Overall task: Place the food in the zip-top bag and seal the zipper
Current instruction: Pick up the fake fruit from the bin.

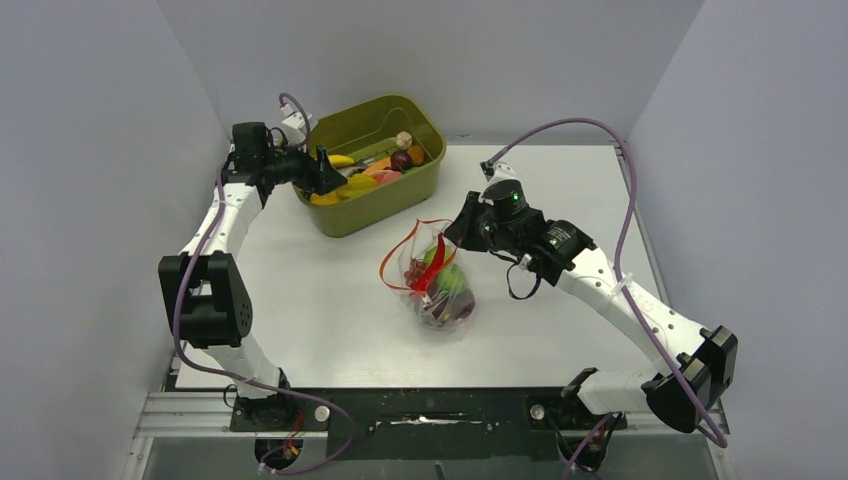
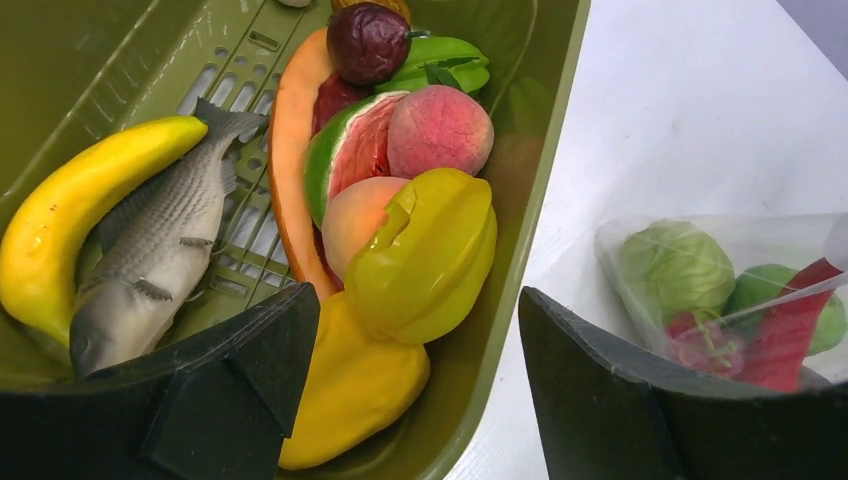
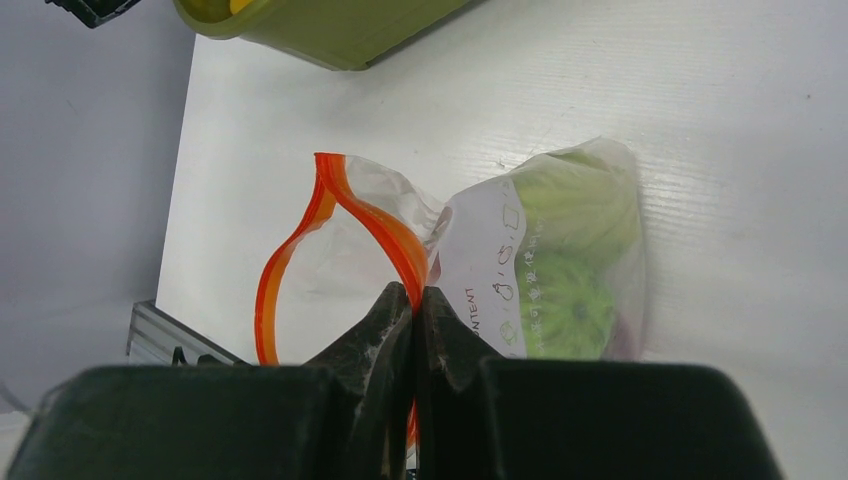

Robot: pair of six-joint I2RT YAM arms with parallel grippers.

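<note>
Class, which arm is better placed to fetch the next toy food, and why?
Left. The left gripper hangs open over the toy food in the olive tub; the right gripper is shut on the zipper, holding the zip-top bag open.
</note>
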